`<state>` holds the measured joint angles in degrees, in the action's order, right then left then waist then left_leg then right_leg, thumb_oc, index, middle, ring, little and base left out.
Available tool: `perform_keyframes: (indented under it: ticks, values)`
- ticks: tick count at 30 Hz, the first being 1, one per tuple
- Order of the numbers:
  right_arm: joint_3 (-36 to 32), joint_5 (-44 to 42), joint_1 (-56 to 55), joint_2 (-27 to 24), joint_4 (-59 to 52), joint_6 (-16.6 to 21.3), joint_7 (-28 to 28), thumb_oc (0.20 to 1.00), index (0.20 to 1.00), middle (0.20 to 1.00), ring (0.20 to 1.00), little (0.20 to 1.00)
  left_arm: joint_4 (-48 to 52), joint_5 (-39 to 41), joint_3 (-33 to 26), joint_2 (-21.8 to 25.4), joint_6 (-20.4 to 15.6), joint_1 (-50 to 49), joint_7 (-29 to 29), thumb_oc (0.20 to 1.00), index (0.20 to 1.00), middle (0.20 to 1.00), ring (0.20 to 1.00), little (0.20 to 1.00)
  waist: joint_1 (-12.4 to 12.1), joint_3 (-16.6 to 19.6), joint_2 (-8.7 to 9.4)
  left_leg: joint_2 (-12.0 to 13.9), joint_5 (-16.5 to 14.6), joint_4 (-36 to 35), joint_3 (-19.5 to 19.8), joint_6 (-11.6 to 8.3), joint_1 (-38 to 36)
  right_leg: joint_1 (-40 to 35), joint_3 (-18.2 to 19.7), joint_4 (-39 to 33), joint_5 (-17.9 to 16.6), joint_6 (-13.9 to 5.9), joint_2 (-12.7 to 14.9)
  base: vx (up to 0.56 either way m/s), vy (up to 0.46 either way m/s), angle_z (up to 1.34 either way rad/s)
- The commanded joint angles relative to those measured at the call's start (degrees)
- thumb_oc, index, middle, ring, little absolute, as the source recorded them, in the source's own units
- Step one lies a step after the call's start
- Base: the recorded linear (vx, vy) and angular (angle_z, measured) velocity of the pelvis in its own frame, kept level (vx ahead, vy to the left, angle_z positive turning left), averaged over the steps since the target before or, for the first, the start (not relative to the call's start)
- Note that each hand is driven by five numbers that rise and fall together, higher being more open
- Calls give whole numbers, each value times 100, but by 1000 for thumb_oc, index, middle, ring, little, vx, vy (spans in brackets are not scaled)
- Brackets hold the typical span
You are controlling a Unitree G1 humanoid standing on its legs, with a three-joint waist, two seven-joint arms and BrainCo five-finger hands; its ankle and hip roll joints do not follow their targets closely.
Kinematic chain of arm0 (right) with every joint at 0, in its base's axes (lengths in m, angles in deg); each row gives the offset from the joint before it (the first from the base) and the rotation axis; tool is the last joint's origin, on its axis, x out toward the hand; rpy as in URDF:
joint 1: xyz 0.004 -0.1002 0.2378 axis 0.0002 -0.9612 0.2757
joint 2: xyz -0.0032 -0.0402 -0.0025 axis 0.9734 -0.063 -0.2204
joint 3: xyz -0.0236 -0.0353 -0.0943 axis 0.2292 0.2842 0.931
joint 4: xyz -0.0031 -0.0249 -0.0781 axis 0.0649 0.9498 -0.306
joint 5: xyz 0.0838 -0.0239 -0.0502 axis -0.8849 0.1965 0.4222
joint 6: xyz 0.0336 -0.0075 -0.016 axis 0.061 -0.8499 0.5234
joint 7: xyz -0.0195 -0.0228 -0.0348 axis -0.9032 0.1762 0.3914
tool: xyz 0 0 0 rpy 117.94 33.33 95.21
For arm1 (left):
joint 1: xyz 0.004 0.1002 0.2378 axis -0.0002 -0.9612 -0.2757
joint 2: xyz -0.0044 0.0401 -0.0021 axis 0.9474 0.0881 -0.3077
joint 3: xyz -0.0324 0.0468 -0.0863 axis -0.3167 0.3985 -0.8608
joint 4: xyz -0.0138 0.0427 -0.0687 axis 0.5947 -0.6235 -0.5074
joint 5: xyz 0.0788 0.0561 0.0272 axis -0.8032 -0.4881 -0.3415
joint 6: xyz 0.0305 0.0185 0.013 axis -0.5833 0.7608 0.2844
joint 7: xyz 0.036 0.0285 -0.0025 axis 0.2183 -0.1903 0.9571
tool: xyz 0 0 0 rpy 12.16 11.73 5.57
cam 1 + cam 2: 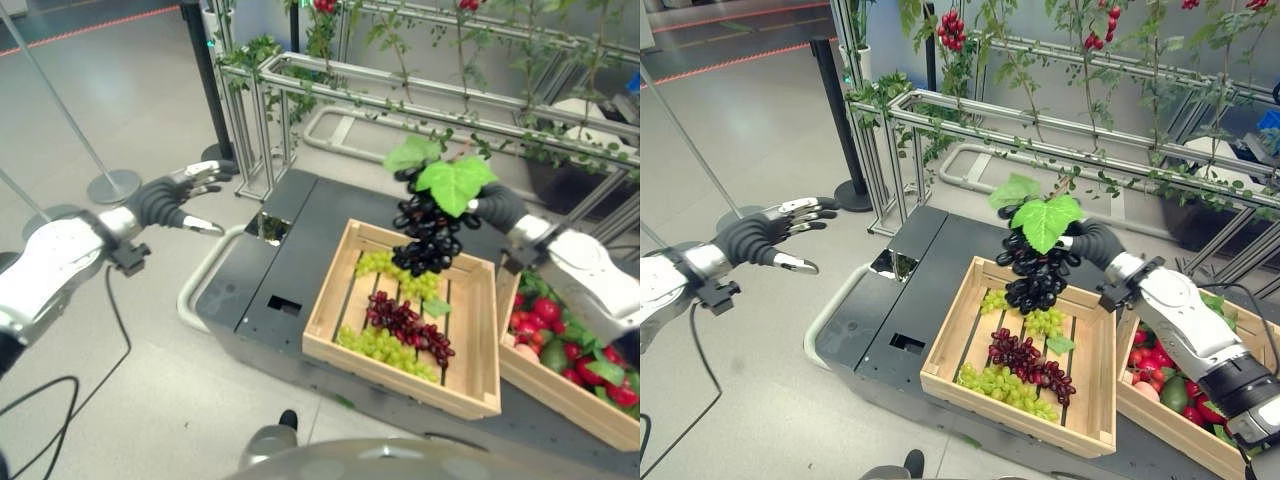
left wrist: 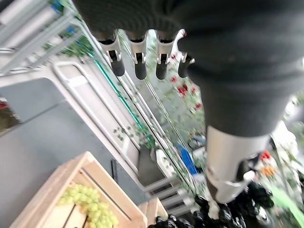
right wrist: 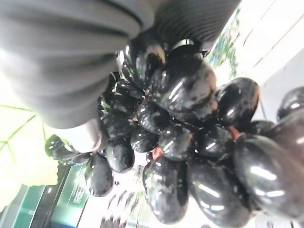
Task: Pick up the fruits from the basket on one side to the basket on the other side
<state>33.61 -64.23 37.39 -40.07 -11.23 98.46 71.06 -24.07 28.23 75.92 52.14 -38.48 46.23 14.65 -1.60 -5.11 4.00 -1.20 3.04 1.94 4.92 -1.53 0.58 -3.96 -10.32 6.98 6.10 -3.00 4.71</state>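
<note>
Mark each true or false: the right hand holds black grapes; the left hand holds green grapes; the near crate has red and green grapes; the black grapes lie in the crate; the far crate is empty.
1. True: the right hand grips the black grapes.
2. False: the left hand is open, holding nothing.
3. True: red grapes and green grapes lie in the near crate.
4. False: they hang above it.
5. False: the far crate holds red and green fruit.

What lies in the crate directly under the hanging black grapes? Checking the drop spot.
Green grapes lie below the black grapes held by the right hand, seen in both eye views.
</note>
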Motion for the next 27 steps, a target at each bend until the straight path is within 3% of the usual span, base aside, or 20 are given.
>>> perform_keyframes:
  ticks: [1, 2, 6, 9, 16, 27]
  values:
    - [-115, -467, 583, -9, -319, 325, 56, 200, 200, 200, 200, 200, -138, -68, -130, -97, -240, 130, 80, 1000, 1000, 1000, 1000, 1000, 58, 371, 32, -122, -319, 85, -96, 66, -152, 338, -6, -35, -691, -475, 87, 0, 0, 0]
    - [90, -482, 804, 85, -278, 323, 83, 200, 200, 200, 200, 200, -135, -117, 301, -139, -227, 538, 67, 1000, 1000, 1000, 1000, 1000, 91, 396, 21, -116, -324, 78, -117, 61, -174, 317, 9, -49, -692, -478, 89, 0, 0, 0]
    - [478, -536, 1270, 371, -229, 369, 142, 200, 200, 200, 200, 200, -273, -285, 1134, -385, -188, 1279, 107, 1000, 1000, 1000, 1000, 1000, 123, 427, 20, -106, -359, 91, -168, 63, -219, 308, 41, -39, -689, -475, 91, 6, -2, -3]
    - [618, -550, 1483, 557, -214, 410, 213, 200, 200, 200, 200, 200, -260, -315, 1420, -525, -178, 1506, 125, 1000, 1000, 1000, 1000, 1000, 132, 421, 22, -99, -388, 120, -195, 69, -231, 306, 66, -13, -687, -475, 90, 5, 0, -1]
    - [726, -586, 1760, 1042, -169, 486, 360, 200, 200, 200, 200, 200, -157, -279, 1817, -754, -105, 1810, 124, 1000, 1000, 1000, 1000, 1000, 152, 384, 30, -80, -437, 172, -220, 83, -237, 339, 130, 31, -673, -463, 72, 5, -3, -7]
    - [308, -669, 1843, 1590, -127, 704, 595, 200, 200, 200, 200, 200, -11, -137, 2112, -970, -57, 2142, 67, 1000, 1000, 1000, 1000, 1000, 177, 366, -3, -69, -488, 203, -219, 102, -236, 356, 163, 58, -647, -459, 67, 4, -2, -2]
